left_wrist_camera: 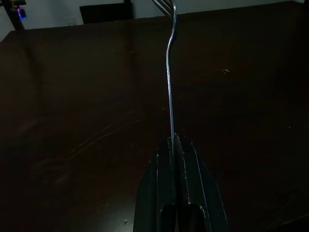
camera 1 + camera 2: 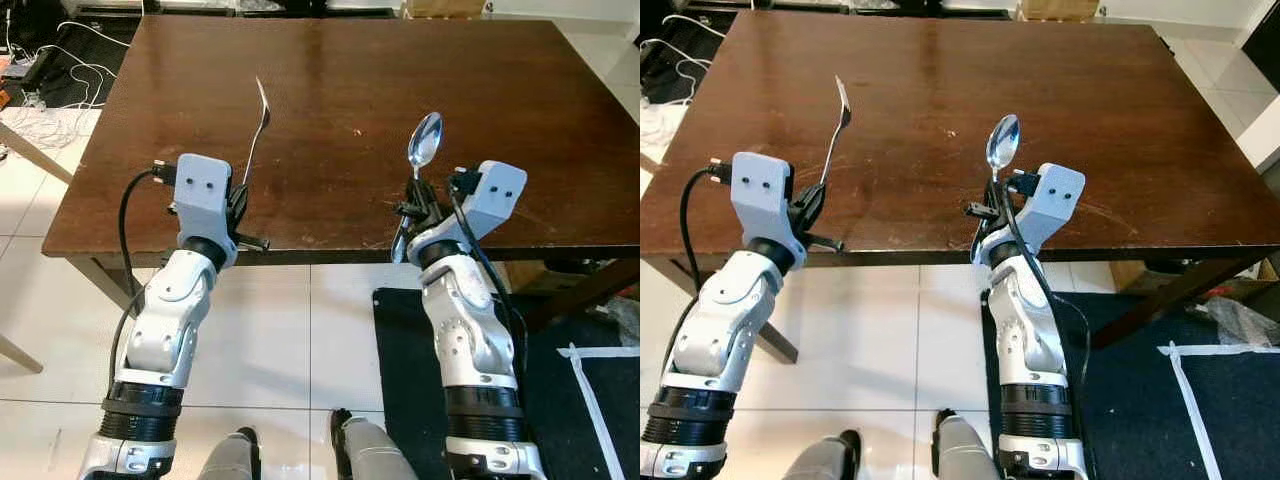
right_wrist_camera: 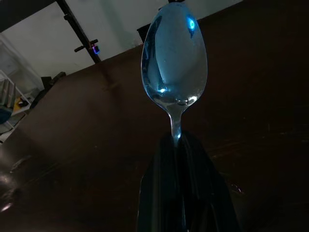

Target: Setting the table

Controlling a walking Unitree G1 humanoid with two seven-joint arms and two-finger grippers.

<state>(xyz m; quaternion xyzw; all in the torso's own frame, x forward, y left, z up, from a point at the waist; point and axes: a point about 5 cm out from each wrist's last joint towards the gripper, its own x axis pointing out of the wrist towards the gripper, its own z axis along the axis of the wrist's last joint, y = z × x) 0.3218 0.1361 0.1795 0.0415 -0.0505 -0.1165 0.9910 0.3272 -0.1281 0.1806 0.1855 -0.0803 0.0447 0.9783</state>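
Note:
A dark brown wooden table (image 2: 360, 90) stands in front of me. My left gripper (image 2: 242, 192) is shut on the handle of a silver fork (image 2: 260, 125), which points away over the table's near left part; its tines reach the frame edge in the left wrist view (image 1: 170, 72). My right gripper (image 2: 415, 200) is shut on a silver spoon (image 2: 424, 141), bowl pointing up and away over the near edge. The spoon's bowl (image 3: 175, 63) sits just past the closed fingers (image 3: 186, 193). Both utensils are held above the tabletop.
White cables (image 2: 60, 75) lie on the floor at the table's left, beside a pale wooden leg (image 2: 30, 150). A dark mat (image 2: 560, 400) with white tape lines covers the floor at my right. White tile floor (image 2: 270, 340) lies below the near table edge.

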